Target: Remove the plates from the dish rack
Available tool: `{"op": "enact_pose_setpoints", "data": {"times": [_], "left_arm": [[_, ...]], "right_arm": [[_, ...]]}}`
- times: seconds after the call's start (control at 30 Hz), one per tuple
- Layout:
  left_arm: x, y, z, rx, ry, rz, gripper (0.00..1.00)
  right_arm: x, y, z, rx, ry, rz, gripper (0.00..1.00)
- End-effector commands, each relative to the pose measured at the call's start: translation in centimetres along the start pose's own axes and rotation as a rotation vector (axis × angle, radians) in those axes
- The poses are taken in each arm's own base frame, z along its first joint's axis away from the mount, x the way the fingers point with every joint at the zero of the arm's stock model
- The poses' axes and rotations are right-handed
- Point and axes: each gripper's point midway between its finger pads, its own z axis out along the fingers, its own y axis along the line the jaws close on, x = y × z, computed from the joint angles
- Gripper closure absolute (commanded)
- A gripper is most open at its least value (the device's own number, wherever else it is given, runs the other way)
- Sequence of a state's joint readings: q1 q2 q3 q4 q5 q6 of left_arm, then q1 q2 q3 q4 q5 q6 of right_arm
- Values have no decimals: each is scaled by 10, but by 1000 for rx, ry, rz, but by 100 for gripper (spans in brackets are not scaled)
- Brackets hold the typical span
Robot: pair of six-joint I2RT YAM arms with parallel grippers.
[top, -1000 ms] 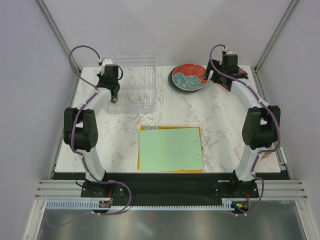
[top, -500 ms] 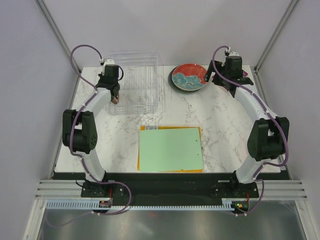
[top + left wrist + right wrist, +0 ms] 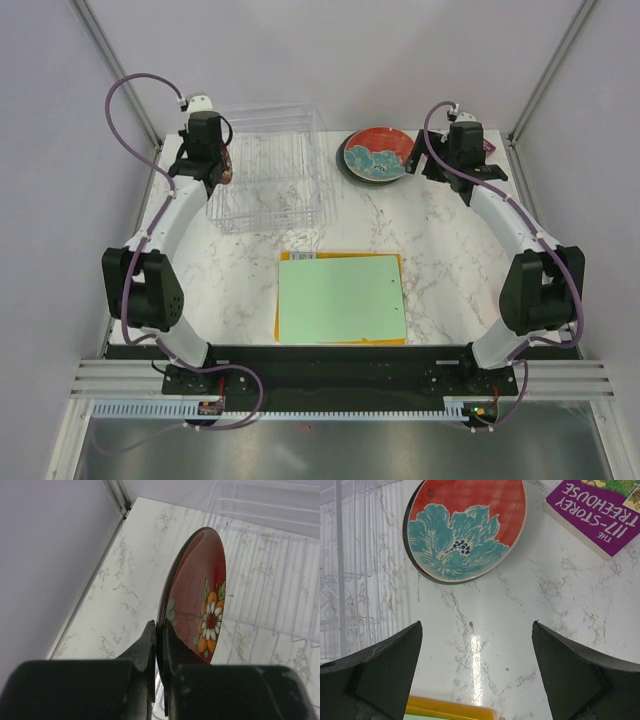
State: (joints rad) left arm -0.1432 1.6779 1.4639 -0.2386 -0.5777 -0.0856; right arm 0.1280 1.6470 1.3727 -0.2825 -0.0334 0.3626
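While clamped shut at the left tool [image 3: 159, 627], pinching the near rim of the small dark red plate [image 3: 197, 595] between flat black fingers. Held on edge above the white marble table [image 3: 115, 595], leaning slightly; glossy, round, painted with an orange and white flower. Just to the right of that tool, the dish rack [image 3: 270, 580]: clear plastic with thin dividers. Cannot tell whether the plate's lower edge sits inside the rack wall or just outside it. Left arm stretched toward the far left of the table, wrist angled down.

Spread wide at the right tool [image 3: 476, 625], gripping and touching nothing, hovering over bare marble. Right arm extended along the far right side, wrist pointing downward. Just behind the fingers, a sliver of yellow-orange board [image 3: 450, 712]. Ahead of the fingertips, the red plate with the teal flower [image 3: 465, 530], lying flat on a darker plate [image 3: 427, 575] showing only as a thin rim. Ahead and to the right, a purple book [image 3: 600, 510], flat on the table.
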Motion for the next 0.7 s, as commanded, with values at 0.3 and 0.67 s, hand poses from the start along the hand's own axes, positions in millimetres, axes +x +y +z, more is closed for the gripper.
{"op": "enact_pose_setpoints", "data": {"times": [0.3, 0.67], "left_arm": [[-93, -54, -107, 538, -78, -410, 98], [-86, -119, -170, 983, 38, -618, 98]], "right_arm": [[-13, 107, -26, -490, -7, 85, 3], [20, 188, -20, -730, 58, 141, 3]]}}
